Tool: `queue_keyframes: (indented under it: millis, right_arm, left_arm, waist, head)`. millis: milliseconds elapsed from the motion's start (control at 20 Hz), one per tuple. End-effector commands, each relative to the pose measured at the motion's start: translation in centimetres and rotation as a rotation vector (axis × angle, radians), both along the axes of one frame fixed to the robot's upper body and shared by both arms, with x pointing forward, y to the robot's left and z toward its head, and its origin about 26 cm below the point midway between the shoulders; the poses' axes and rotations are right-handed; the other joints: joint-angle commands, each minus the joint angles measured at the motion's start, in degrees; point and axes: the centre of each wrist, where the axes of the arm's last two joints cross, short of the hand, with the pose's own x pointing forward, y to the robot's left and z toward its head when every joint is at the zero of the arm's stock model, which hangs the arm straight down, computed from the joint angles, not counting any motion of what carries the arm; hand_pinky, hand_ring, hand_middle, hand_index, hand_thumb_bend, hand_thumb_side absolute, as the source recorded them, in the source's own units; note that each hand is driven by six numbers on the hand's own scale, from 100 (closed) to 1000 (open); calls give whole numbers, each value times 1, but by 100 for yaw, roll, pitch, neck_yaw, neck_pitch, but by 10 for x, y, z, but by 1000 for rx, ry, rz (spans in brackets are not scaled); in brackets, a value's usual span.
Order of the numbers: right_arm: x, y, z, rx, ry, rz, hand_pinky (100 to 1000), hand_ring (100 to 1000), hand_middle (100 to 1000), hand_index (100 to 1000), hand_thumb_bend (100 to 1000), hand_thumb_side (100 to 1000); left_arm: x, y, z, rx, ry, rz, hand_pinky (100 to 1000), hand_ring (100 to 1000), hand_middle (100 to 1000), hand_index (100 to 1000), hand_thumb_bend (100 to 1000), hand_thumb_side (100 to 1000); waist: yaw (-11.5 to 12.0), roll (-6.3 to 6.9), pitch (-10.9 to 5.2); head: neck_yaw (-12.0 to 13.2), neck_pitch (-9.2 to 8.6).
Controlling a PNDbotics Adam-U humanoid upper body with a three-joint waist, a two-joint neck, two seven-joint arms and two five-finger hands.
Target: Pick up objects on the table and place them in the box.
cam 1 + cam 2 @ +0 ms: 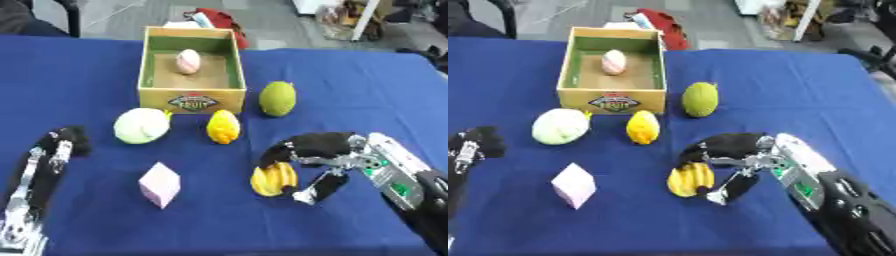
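A wooden box (192, 96) stands at the table's far middle, and a pink-striped egg shape (188, 61) lies inside it. In front of the box are a pale green round vegetable (141, 125), a yellow-orange fruit (223, 127) and a green round fruit (277, 98). Nearer me lies a pink cube (159, 184). A yellow banana bunch (273, 180) rests on the cloth. My right hand (328, 150) is on the bunch, fingers curled over its top and thumb against its right side. My left hand (54, 147) rests open at the lower left, fingers up.
The table wears a blue cloth (79, 75). Beyond its far edge are a red bag (219, 20) and floor clutter (346, 20). The pink cube lies between my two hands.
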Motion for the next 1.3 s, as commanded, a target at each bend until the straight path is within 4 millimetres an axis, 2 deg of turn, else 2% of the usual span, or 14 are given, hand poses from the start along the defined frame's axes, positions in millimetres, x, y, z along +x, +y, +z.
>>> queue_keyframes:
  millis: [50, 100, 150, 250, 300, 350, 400, 450, 600, 850, 1100, 1300]
  right_arm:
    - [4, -8, 0, -162, -3, 201, 811, 776, 729, 771, 100, 224]
    - [5, -9, 1, -126, -21, 194, 799, 749, 672, 739, 100, 221]
    - [6, -10, 1, -87, -44, 187, 772, 680, 559, 671, 100, 214]
    - [7, -12, 3, 1, -98, 169, 730, 566, 438, 575, 100, 198]
    - [7, -13, 3, 45, -122, 159, 713, 518, 385, 538, 100, 190]
    - [8, -14, 2, 86, -139, 147, 690, 468, 332, 509, 100, 243]
    - [9, -17, 0, 133, -147, 127, 684, 449, 313, 503, 100, 185]
    - [10, -19, -1, 175, -149, 106, 677, 425, 288, 499, 100, 189]
    - [19, -25, 13, 288, -181, 55, 674, 397, 264, 490, 100, 190]
    - [43, -21, 67, 406, -258, 24, 680, 392, 261, 489, 100, 152]
    - [77, 10, 117, 448, -312, 48, 685, 398, 265, 494, 100, 129]
    - [106, 44, 141, 447, -321, 38, 696, 425, 288, 518, 100, 125]
  left_arm:
    - [1, 3, 6, 22, -21, -7, 658, 614, 590, 750, 100, 771]
    - [1, 2, 6, 22, -21, -7, 658, 614, 590, 750, 100, 771]
    - [1, 2, 6, 21, -21, -7, 658, 614, 590, 750, 100, 771]
    - [1, 2, 7, 20, -21, -6, 658, 614, 590, 750, 100, 770]
    - [1, 3, 7, 20, -22, -6, 658, 614, 590, 750, 100, 770]
    - [1, 3, 7, 20, -22, -5, 659, 614, 590, 750, 100, 771]
    - [1, 3, 7, 20, -22, -4, 659, 614, 590, 750, 100, 769]
    - [1, 3, 7, 20, -23, -3, 659, 614, 590, 750, 100, 769]
    - [1, 3, 7, 19, -22, -2, 658, 614, 590, 750, 100, 769]
    - [1, 3, 7, 17, -25, -2, 659, 613, 590, 750, 100, 766]
    - [3, 0, 10, 13, -35, -14, 659, 613, 590, 750, 100, 765]
    - [7, -4, 16, 11, -53, -32, 659, 613, 590, 750, 100, 762]
  waist:
    - [-4, -62, -148]
    - [-7, -61, -150]
    - [-9, -59, -152]
    - [-12, -53, -152]
    - [-12, -49, -152]
    - [-12, -45, -151]
    - [-12, -42, -149]
    - [-13, -39, -148]
    - [-24, -33, -153]
    - [-10, -14, -165]
    - [81, 12, -118]
    - [238, 25, -31]
  head:
    - [-12, 28]
    - [-8, 28]
    - [-5, 28]
    - [3, 28]
    - [6, 28]
    - [5, 28]
    - [7, 28]
    - [10, 28]
    - [27, 28]
    - [49, 28]
    - [23, 2]
    - [-70, -112]
